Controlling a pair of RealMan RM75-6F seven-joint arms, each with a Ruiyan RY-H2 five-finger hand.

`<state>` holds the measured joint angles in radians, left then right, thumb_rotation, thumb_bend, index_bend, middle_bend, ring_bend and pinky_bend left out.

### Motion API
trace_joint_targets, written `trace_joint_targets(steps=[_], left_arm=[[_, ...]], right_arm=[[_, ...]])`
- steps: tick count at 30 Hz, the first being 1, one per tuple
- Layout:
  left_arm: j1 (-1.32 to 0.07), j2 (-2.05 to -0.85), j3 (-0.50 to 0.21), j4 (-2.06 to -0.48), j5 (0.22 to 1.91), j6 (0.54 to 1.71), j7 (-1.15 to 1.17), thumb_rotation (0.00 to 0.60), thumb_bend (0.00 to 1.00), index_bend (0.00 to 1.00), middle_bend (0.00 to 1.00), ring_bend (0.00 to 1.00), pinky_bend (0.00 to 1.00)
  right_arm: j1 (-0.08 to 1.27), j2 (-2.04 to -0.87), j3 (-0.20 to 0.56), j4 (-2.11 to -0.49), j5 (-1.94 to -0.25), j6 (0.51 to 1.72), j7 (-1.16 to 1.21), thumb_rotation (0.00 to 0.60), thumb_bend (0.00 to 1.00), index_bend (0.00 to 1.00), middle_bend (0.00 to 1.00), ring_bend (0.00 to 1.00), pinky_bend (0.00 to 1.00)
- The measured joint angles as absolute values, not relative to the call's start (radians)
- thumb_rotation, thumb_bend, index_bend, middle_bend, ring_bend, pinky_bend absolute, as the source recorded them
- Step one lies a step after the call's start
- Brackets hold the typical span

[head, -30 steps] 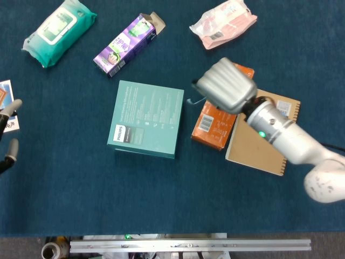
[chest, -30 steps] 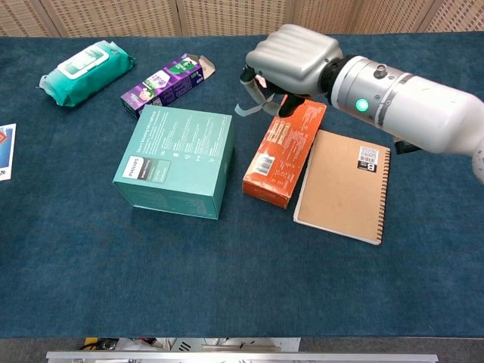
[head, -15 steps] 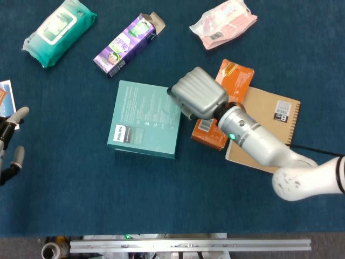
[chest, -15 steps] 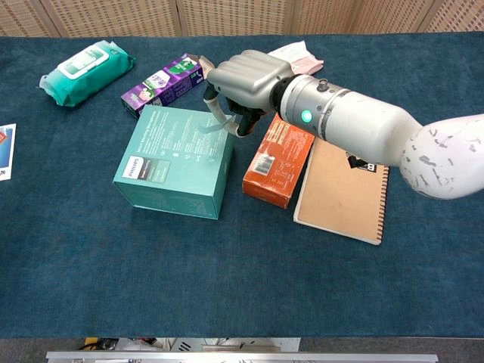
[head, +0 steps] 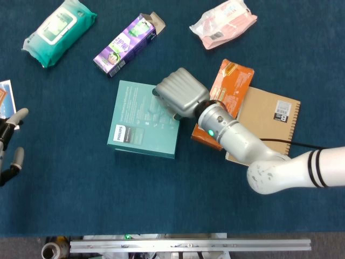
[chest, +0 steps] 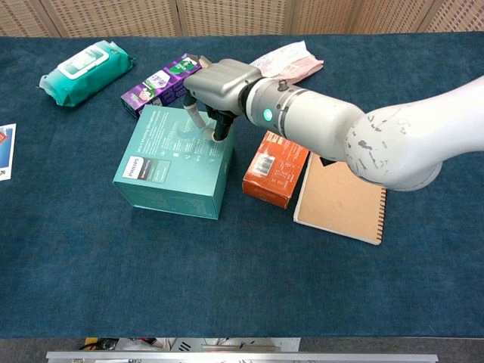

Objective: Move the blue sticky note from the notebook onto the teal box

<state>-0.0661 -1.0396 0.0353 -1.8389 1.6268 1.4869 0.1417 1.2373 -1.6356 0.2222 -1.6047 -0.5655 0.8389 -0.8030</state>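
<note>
Sticky note (chest: pixel 198 119) pinched by right hand (chest: pixel 219 85) over teal box (chest: pixel 175 159).

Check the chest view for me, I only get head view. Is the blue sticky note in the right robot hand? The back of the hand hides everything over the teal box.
Observer: It looks that way. Under the right robot hand, a pale blue sticky note hangs between its fingers.
Operator: Is it touching the box?
Observer: The note's lower edge is level with the top face of the teal cardboard box, near the far right corner. I cannot confirm contact.
Operator: Are the fingers down too?
Observer: One dark fingertip reaches the box top beside the note.
</note>
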Motion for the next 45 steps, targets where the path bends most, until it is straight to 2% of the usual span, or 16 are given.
trace_joint_targets(steps=[17, 45], left_arm=[[-0.069, -1.023, 0.041, -1.851, 1.608, 1.466, 0.14, 0.6, 0.48, 0.14, 0.3, 0.26, 0.31], [-0.076, -1.022, 0.037, -1.843, 1.622, 1.467, 0.128, 0.6, 0.48, 0.14, 0.3, 0.26, 0.31]], right_arm=[[1.319, -1.662, 0.211, -1.558, -0.515, 0.826, -0.766, 0.6, 0.36, 0.5, 1.0, 1.0, 1.0], [1.303, -1.606, 0.149, -1.661, -0.574, 0.883, -0.699, 0.6, 0.36, 0.5, 1.0, 1.0, 1.0]])
